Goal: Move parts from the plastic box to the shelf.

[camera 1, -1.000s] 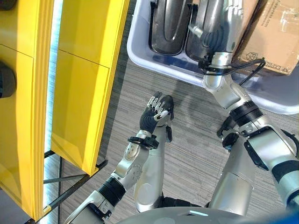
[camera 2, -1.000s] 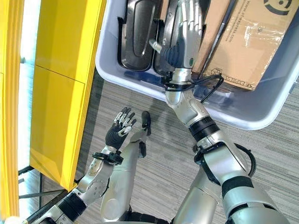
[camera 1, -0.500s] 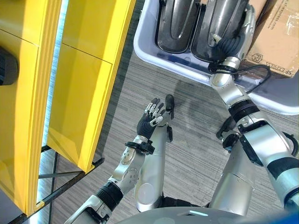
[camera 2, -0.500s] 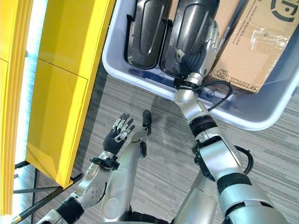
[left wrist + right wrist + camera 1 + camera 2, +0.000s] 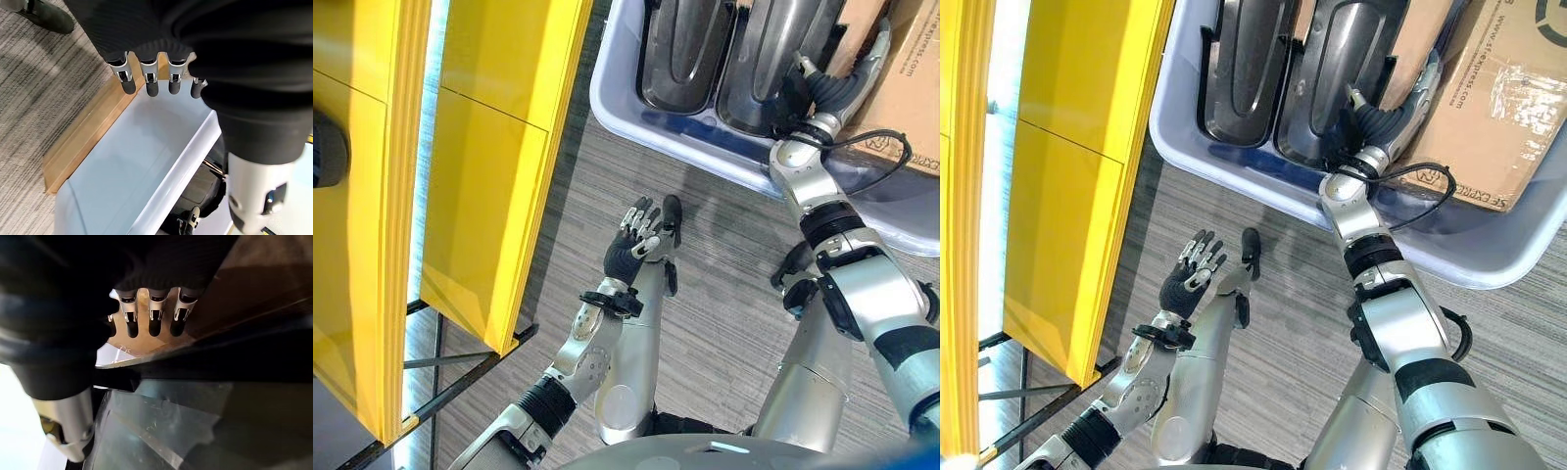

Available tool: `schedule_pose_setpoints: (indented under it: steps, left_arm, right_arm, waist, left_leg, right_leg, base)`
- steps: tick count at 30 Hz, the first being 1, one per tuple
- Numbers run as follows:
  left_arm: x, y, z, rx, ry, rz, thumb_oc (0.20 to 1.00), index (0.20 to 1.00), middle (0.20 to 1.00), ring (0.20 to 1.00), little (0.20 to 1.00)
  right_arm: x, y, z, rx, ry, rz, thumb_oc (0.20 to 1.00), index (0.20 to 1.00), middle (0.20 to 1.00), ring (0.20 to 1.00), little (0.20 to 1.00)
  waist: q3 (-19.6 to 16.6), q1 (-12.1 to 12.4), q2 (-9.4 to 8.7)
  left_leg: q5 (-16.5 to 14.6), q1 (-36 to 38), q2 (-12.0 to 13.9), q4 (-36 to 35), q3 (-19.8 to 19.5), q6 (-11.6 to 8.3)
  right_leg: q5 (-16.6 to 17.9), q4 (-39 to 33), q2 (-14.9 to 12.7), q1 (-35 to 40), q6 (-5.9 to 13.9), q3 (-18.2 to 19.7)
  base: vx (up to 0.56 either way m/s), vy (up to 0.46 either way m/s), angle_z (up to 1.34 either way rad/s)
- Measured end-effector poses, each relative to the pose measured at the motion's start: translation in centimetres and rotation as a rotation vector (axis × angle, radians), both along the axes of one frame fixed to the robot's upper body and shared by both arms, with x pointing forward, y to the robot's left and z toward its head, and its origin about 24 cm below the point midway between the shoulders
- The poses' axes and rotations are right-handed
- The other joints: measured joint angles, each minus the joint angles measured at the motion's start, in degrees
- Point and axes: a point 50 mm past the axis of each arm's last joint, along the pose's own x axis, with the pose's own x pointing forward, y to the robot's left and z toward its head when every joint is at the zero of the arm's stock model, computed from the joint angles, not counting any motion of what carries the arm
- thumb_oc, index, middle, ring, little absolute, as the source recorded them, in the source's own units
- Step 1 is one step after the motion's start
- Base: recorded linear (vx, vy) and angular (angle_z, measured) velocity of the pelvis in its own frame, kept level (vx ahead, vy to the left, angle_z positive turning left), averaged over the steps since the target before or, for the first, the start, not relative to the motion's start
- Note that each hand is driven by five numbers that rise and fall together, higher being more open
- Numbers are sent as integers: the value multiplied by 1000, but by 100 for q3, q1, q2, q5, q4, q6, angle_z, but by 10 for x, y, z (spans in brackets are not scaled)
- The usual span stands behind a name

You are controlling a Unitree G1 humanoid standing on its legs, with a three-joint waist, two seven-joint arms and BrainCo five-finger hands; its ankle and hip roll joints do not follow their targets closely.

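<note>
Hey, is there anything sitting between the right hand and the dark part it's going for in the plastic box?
Nothing visible. The right hand is inside the plastic box, against the right side of the nearer dark part, between it and the cardboard box. Its fingers are spread and do not grip the part.

Black print on the cardboard box (image 5: 1518, 117), reading "SF EXPRESS".

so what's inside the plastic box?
The box holds two dark parts side by side, cardboard beside them, and the right hand reaching in. Anything underneath is covered.
</note>
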Motion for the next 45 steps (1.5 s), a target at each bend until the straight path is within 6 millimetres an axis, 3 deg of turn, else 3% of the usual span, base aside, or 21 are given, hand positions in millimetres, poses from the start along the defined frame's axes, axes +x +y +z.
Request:
schedule_pose_setpoints:
  steps: [6, 15, 22, 23, 24, 25, 29, 38, 40, 45]
  left_arm:
    - [0, 0, 0, 2, 3, -3, 1000, 1000, 1000, 1000, 1000]
    - [2, -1, -1, 14, 13, -18, 1000, 1000, 1000, 1000, 1000]
    - [2, -1, -1, 17, 14, -18, 1000, 1000, 1000, 1000, 1000]
    - [2, -1, -1, 18, 14, -20, 1000, 1000, 1000, 1000, 1000]
    - [1, -1, -1, 18, 15, -21, 1000, 1000, 1000, 1000, 1000]
    - [1, -2, -2, 23, 20, -31, 1000, 1000, 1000, 1000, 1000]
    - [-4, -10, -4, 66, 12, -74, 1000, 1000, 1000, 1000, 1000]
    - [-4, -9, -2, 106, -12, -76, 1000, 1000, 1000, 1000, 1000]
    - [-4, -8, -3, 103, -4, -73, 1000, 1000, 1000, 1000, 1000]
    - [-6, 4, -13, -136, 110, -38, 1000, 1000, 1000, 1000, 1000]
  right_arm:
    - [7, -6, -9, 21, 121, 48, 1000, 1000, 1000, 1000, 1000]
    - [18, -19, -5, -234, 386, -42, 1000, 1000, 1000, 1000, 1000]
    - [18, -32, -2, -281, 467, -101, 1000, 1000, 1000, 1000, 1000]
    - [18, -34, -1, -304, 495, -113, 934, 934, 934, 934, 934]
    - [18, -34, -1, -308, 499, -114, 379, 379, 379, 379, 379]
    - [18, -37, -3, -336, 538, -126, 200, 200, 200, 200, 200]
    - [18, -47, -13, -358, 670, -131, 200, 200, 200, 200, 200]
    - [15, -59, -21, -351, 735, -158, 200, 200, 200, 200, 200]
    - [14, -61, -31, -418, 782, -156, 200, 200, 200, 200, 200]
    - [10, -57, -64, -502, 887, -99, 200, 200, 200, 200, 200]
  waist:
    - [0, -9, 0]
    - [-4, -10, 5]
    - [-37, 106, 52]
    - [-52, 126, 65]
    - [-56, 128, 68]
    - [-118, 142, 106]
    - [-428, 197, 98]
    - [-463, 288, 84]
    - [-461, 273, 78]
    - [-477, 222, -13]
  left_leg:
    - [7, 7, 4, 25, -25, 14]
    - [12, -66, 30, 98, -129, -2]
    - [13, -91, 30, 97, -169, -39]
    - [14, -95, 29, 92, -181, -48]
    - [15, -96, 29, 92, -184, -49]
    - [18, -111, 28, 92, -236, -56]
    - [22, -205, 34, 103, -327, -59]
    - [39, -113, 23, 81, -413, -70]
    - [54, 34, 24, -13, -392, -63]
    - [80, 528, 43, -282, -291, -43]
  right_leg:
    - [-25, 51, 1, 1, -42, 15]
    - [-60, 112, 5, 7, -56, -61]
    - [-91, 120, 2, 14, -45, -105]
    - [-92, 121, 3, 19, -43, -122]
    - [-92, 121, 3, 21, -43, -125]
    - [-93, 117, 3, 51, -41, -163]
    - [-97, 100, 10, 46, -38, -269]
    - [-96, 41, 7, 232, -35, -338]
    - [-84, -29, 21, 357, -18, -339]
    - [-85, -181, 55, 748, -15, -338]
  base:
    - [-7, -29, 1]
    - [-13, -40, 2]
    - [-4, -15, 1]
    - [-9, -47, 3]
    - [-12, -42, 6]
    - [-19, -46, 6]
    - [-18, -60, 6]
    - [-10, -30, 3]
    - [-11, -16, -1]
    - [-14, -13, -4]
